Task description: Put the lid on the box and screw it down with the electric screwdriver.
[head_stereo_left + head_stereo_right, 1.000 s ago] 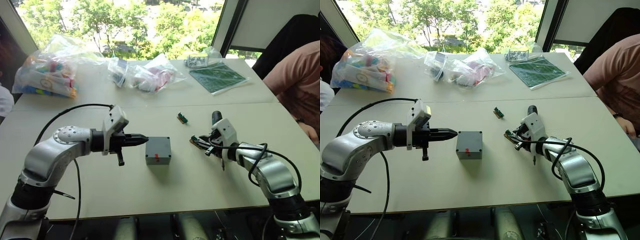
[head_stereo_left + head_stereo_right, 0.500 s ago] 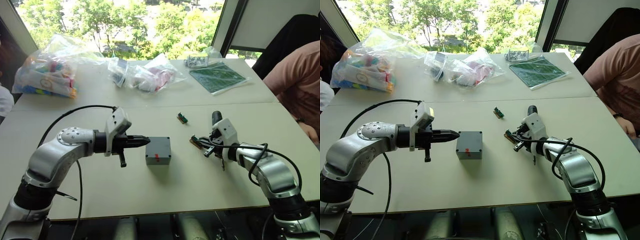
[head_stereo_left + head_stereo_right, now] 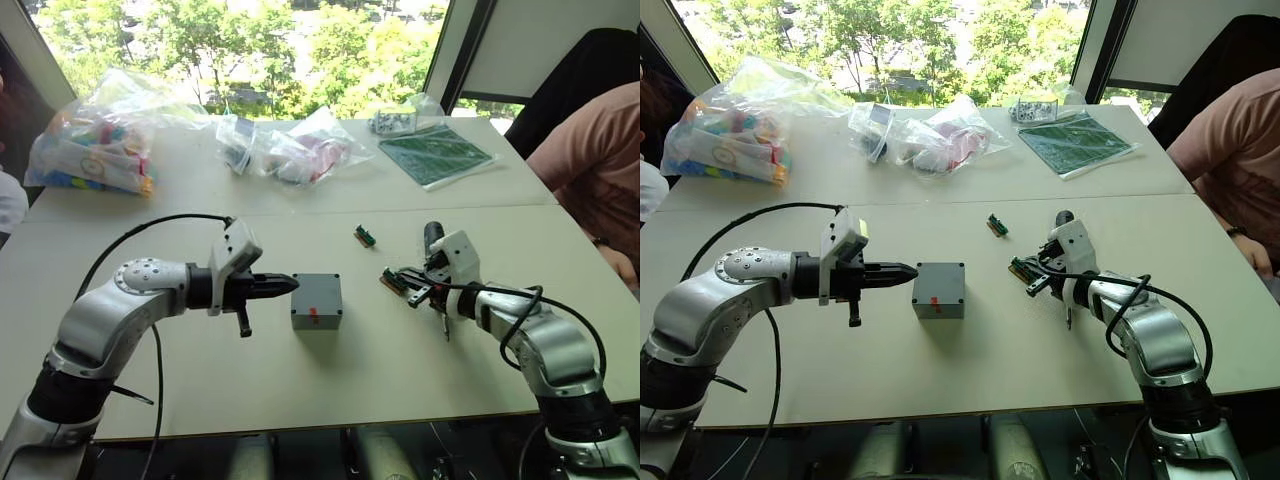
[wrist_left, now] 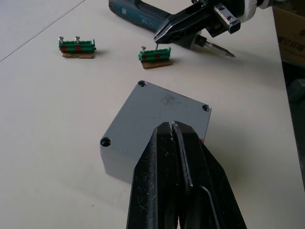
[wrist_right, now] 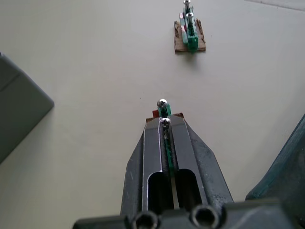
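Note:
The grey box (image 3: pixel 316 318) stands mid-table with a small red mark on its near face. The lid (image 4: pixel 157 107) lies on top of it, with screw holes showing at its corners. My left gripper (image 3: pixel 292 284) is shut and empty, its tips level with the box's left edge. The electric screwdriver (image 4: pixel 138 14) lies on the table to the right, with its thin bit (image 4: pixel 219 49) pointing away from the box. My right gripper (image 5: pixel 165 123) is shut, its tips right at a screw of a small green component (image 4: pixel 155 56). I cannot tell whether it pinches the screw.
A second green component (image 3: pixel 365 237) lies further back. Plastic bags of parts (image 3: pixel 95 140) and a green circuit board (image 3: pixel 435 153) sit on the far table. A person in a pink sleeve (image 3: pixel 590 170) sits at the right edge.
My left gripper has come down slightly. The right gripper has shifted slightly over the green component.

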Robot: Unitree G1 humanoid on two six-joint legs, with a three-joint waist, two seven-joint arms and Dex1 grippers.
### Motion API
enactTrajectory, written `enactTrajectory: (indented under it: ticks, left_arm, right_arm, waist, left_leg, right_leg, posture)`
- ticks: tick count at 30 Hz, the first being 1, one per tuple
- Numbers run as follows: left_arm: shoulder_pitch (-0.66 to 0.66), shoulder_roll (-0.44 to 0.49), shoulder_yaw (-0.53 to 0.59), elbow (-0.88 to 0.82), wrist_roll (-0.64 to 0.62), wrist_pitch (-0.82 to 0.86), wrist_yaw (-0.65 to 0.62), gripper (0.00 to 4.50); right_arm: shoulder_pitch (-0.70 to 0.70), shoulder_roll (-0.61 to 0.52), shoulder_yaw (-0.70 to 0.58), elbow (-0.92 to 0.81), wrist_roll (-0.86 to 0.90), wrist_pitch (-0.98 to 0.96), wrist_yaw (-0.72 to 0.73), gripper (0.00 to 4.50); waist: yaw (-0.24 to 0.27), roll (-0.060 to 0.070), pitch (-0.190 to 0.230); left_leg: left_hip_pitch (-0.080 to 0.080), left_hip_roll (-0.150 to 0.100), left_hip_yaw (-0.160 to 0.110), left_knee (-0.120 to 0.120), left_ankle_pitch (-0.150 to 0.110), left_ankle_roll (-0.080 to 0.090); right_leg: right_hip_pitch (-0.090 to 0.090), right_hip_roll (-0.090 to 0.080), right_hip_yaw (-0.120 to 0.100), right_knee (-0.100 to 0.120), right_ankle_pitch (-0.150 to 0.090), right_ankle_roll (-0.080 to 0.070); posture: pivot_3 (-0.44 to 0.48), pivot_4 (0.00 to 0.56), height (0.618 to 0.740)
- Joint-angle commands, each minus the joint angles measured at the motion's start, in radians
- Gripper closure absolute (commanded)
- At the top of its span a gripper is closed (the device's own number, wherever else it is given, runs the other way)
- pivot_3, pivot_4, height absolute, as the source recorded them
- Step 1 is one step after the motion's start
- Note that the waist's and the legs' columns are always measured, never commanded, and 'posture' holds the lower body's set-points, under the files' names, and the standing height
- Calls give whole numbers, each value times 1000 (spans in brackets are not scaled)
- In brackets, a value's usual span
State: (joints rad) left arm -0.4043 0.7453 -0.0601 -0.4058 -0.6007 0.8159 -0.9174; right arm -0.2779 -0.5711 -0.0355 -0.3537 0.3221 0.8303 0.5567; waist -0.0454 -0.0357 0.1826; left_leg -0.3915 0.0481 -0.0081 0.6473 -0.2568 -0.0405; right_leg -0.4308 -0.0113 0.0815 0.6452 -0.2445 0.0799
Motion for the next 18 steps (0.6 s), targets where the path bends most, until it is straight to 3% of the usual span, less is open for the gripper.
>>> enactTrajectory:
  ticks: [1, 8, 12, 18]
  left_arm:
    - [-1, 5, 36, 8, -11, -19, -8, 4500]
    - [14, 44, 88, 34, -33, 4, -30, 4500]
    - [98, 119, 113, 6, -27, -14, -74, 4500]
    - [124, 117, 128, -17, -36, -10, -41, 4500]
  right_arm:
    - [3, -4, -59, -72, 36, 2, -6, 4477]
    - [-40, 50, -54, -167, 161, -17, 48, 4477]
    - [-87, 94, 106, -107, 104, -74, 67, 4477]
    - [-111, 133, 191, -50, 69, -124, 76, 4477]
  waist:
    - [0, 0, 0]
    - [-6, 0, 1]
    - [-25, 1, 1]
    - [-17, 1, 3]
  left_leg:
    - [0, 0, 0, 0, 0, 0]
    - [0, 0, 0, 0, 0, 0]
    - [0, 1, 0, -1, 0, 0]
    - [-2, 0, 0, -1, 0, 0]
  right_leg:
    - [0, 0, 0, 0, 0, 0]
    - [0, 0, 0, 0, 0, 0]
    - [-1, 0, 0, 0, 0, 0]
    - [-2, -1, 0, 0, 0, 0]
  posture:
    - [0, 150, 740]
    - [0, 150, 740]
    - [0, 150, 740]
    - [0, 150, 740]
